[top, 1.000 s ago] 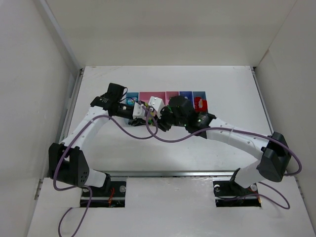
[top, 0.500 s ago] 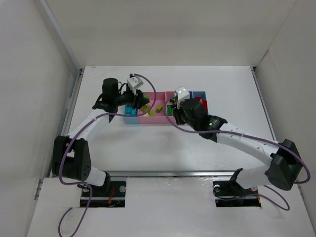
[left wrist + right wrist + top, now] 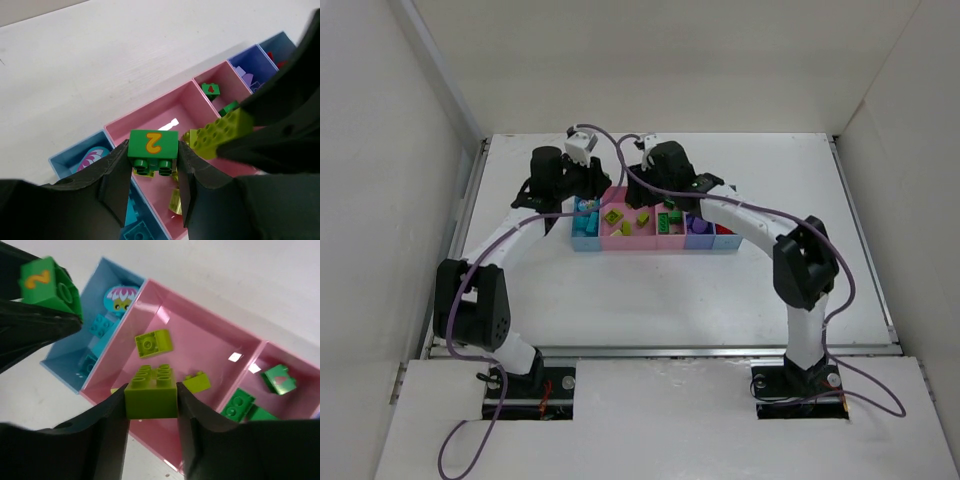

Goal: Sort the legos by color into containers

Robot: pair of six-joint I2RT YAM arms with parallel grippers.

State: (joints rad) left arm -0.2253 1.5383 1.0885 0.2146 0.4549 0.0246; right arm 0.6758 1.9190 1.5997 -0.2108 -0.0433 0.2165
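The row of bins (image 3: 655, 243) stands mid-table. My left gripper (image 3: 152, 162) is shut on a green brick (image 3: 152, 145) marked with a yellow 2, held above the left end of the wide pink bin (image 3: 165, 107). My right gripper (image 3: 151, 402) is opening to let go of a lime-yellow brick (image 3: 151, 390) above the same wide pink bin (image 3: 210, 347), which holds several lime-yellow bricks (image 3: 153, 344). The left blue bin (image 3: 100, 305) holds cyan bricks (image 3: 100, 326). The narrow pink bin (image 3: 295, 360) holds green bricks (image 3: 278, 379). Both grippers (image 3: 620, 190) hover close together over the bins.
The purple-blue bin (image 3: 252, 62) holds purple pieces, and the far right bin holds red ones (image 3: 725, 230). White walls enclose the table (image 3: 660, 290) on three sides. Purple cables (image 3: 620, 165) hang from both wrists near the bins.
Both arms have swung toward the far side over the bins. Each gripper now has a brick above the wide pink bin.
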